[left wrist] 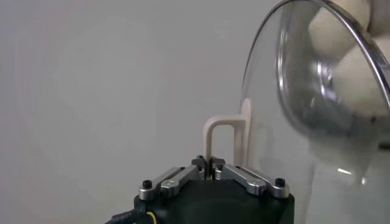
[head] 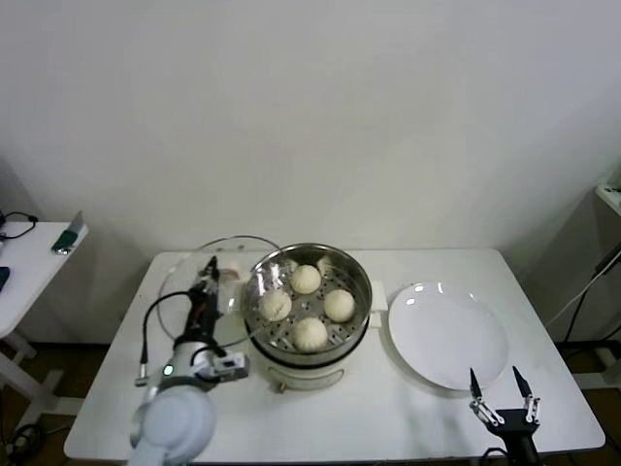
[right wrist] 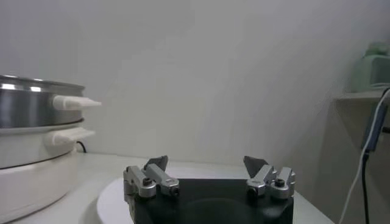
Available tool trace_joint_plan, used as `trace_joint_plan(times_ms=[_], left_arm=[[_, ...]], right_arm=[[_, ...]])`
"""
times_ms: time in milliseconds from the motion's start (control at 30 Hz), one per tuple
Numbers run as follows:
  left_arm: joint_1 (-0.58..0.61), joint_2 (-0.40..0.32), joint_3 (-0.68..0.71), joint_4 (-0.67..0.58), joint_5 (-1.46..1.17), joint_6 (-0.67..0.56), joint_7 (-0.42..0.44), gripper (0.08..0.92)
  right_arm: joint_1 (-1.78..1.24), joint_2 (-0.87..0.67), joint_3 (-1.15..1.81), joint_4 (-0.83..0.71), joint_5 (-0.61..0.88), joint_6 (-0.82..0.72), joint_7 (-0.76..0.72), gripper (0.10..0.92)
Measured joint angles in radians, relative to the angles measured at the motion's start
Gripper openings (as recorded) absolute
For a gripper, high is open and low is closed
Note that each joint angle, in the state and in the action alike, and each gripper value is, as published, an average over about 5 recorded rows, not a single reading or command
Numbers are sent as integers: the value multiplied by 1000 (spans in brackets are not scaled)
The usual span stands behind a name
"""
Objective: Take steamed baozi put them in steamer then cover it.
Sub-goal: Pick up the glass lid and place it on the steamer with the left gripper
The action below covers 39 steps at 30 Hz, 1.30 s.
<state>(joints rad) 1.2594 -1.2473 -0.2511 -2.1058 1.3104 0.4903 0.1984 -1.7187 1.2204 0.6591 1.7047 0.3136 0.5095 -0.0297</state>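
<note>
Several cream-white steamed baozi (head: 306, 279) lie in the shiny steel steamer (head: 364, 291) on its white pot base at the table's middle. Just left of it, the clear glass cover (head: 179, 286) is held up roughly level, with my left gripper (head: 207, 280) shut on its cream handle. In the left wrist view the gripper (left wrist: 210, 162) pinches the thin handle (left wrist: 228, 129), and the glass dome (left wrist: 304, 91) is beside it with baozi (left wrist: 359, 79) showing through. My right gripper (head: 501, 388) (right wrist: 207, 165) waits open and empty near the table's front right edge.
A flat white plate (head: 448, 335) (right wrist: 109, 195) lies right of the steamer (right wrist: 30, 103), just ahead of the right gripper. A small side table (head: 39, 254) stands at the far left, and a shelf with cables (head: 606, 209) at the far right.
</note>
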Motion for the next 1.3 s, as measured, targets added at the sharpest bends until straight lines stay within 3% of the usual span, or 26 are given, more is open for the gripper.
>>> trace_joint_plan(times_ms=[667, 900, 1300], left_arm=[[-105, -312, 275, 126, 302, 72, 49, 134], [-118, -345, 292, 187, 343, 81, 50, 134], [-122, -342, 282, 238, 373, 81, 52, 134]], right_arm=[[27, -9, -2, -18, 9, 5, 21, 823], [29, -13, -2, -25, 18, 11, 23, 823], [37, -12, 0, -31, 21, 14, 25, 823]])
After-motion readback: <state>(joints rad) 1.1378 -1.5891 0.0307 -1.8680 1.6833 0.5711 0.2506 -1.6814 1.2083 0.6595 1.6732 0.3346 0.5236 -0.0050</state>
